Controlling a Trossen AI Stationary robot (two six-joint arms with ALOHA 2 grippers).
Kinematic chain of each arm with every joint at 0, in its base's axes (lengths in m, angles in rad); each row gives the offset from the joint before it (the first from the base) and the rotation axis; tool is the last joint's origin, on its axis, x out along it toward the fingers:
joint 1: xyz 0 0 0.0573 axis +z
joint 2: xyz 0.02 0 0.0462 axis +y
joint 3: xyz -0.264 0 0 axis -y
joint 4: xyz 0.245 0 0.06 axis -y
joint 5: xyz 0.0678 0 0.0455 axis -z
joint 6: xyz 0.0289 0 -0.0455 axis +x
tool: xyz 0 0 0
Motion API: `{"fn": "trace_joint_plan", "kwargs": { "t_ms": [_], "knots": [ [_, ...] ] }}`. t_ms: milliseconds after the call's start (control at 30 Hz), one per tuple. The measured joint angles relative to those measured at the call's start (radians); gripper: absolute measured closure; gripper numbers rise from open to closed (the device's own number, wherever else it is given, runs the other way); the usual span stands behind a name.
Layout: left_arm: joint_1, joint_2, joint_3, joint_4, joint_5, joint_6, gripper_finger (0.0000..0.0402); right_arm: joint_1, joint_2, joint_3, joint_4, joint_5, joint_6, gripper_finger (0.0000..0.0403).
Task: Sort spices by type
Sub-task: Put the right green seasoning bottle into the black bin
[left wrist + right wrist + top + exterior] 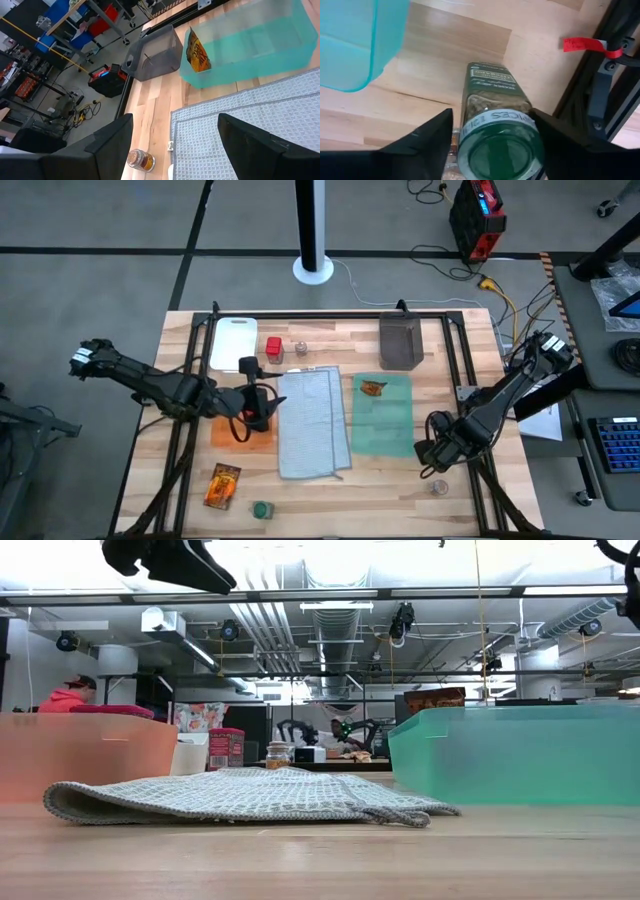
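- Straddling a green-topped jar, the right gripper sits low at the near right of the table; its fingers flank the jar's lid on both sides, but whether they press it I cannot tell.
- That jar stands upright on the bare wood just off the corner of the green bin, and a clear shaker stands just beside the gripper.
- The left gripper hangs over the orange bin, fingers spread apart with nothing between them.
- One orange-brown packet rests in the green bin near its far edge; the other packet lies on the wood at the near left.
- A second green-topped jar sits just beside that near-left packet.
- One red container and a small greyish shaker stand near each other at the far side, between the white board and the dark bin.
- The grey cloth lies between the orange and green bins, one near corner rumpled.
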State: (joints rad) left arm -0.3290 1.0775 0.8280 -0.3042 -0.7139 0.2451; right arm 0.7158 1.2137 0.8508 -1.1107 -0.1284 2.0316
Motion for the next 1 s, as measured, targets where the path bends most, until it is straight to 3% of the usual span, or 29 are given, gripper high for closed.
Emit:
{"fn": "trace_joint_plan", "kwargs": {
  "t_ms": [100, 200, 367, 567, 833, 1000],
  "knots": [
    [0.0, 0.009, 0.0, 0.006, 0.0, 0.0, 0.0127, 0.0, 0.0, -0.001, -0.002, 0.0, 0.0, 0.0211],
    [0.0, 0.017, 0.0, 0.014, 0.007, 0.0, 0.0127, 0.0, 0.0, 0.0, -0.005, 0.0, -0.009, 0.0211],
    [0.0, 0.019, 0.0, 0.046, 0.168, 0.015, 0.0127, 0.0, 0.0, 0.065, -0.074, -0.002, -0.043, 0.0211],
    [0.0, 0.018, 0.0, 0.112, 0.312, 0.031, 0.0127, 0.0, 0.016, 0.288, -0.243, 0.044, -0.182, 0.0211],
    [0.0, 0.029, 0.0, 0.201, 0.522, 0.03, 0.0127, -0.039, 0.187, 0.57, -0.23, 0.324, -0.718, 0.0211],
    [0.0, 0.064, 0.0, 0.263, 0.603, -0.008, 0.0127, -0.083, 0.349, 0.703, -0.166, 0.365, -1.294, 0.0211]
  ]
}}
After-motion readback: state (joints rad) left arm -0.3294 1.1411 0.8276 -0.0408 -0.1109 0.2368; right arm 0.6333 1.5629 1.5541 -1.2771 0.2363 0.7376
